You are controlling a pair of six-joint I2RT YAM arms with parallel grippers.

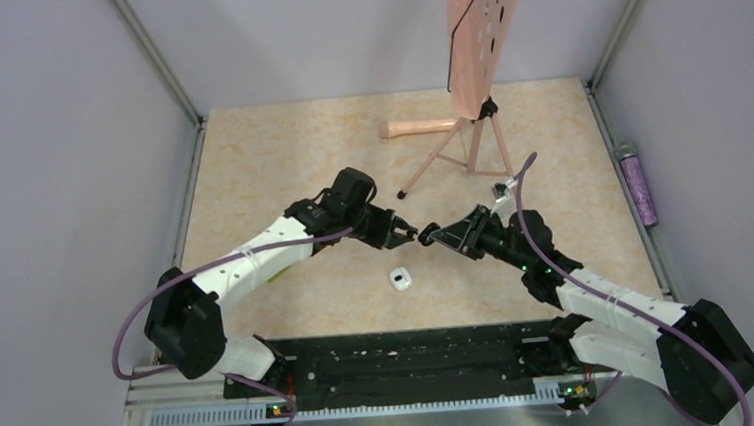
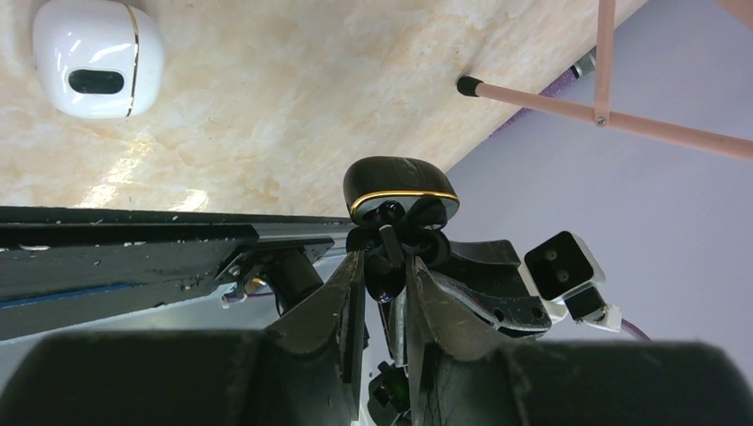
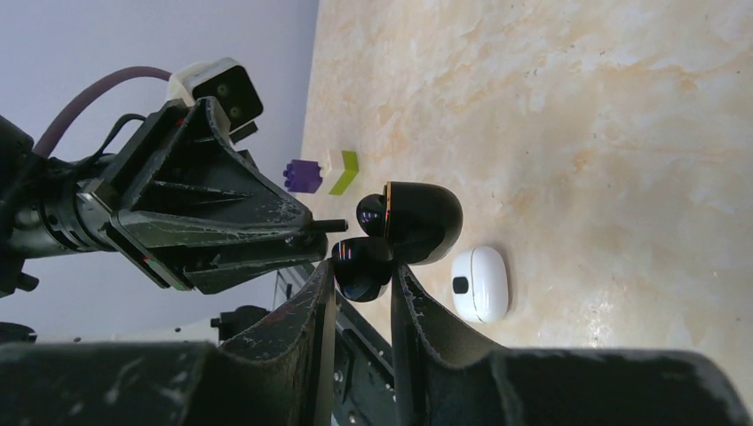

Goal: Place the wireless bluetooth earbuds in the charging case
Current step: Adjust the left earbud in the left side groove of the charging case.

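The charging case point(image 1: 401, 277) lies on the table point(image 1: 278, 150). Just behind it and off the surface, the left gripper point(image 2: 388, 262) from the case's left and the right gripper point(image 3: 362, 266) from its right meet tip to tip, with the earbuds point(image 3: 417, 222) pinched between them. The stand point(image 1: 482, 45) is well behind the case, to its right; the block point(image 3: 306, 175) lies on the table off to the case's left.

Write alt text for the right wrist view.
The right gripper pinches a glossy black rounded earbud with a thin gold ring, and the left gripper meets it from the left. Beyond, a white oval plastic charging case lies on the beige marbled tabletop.
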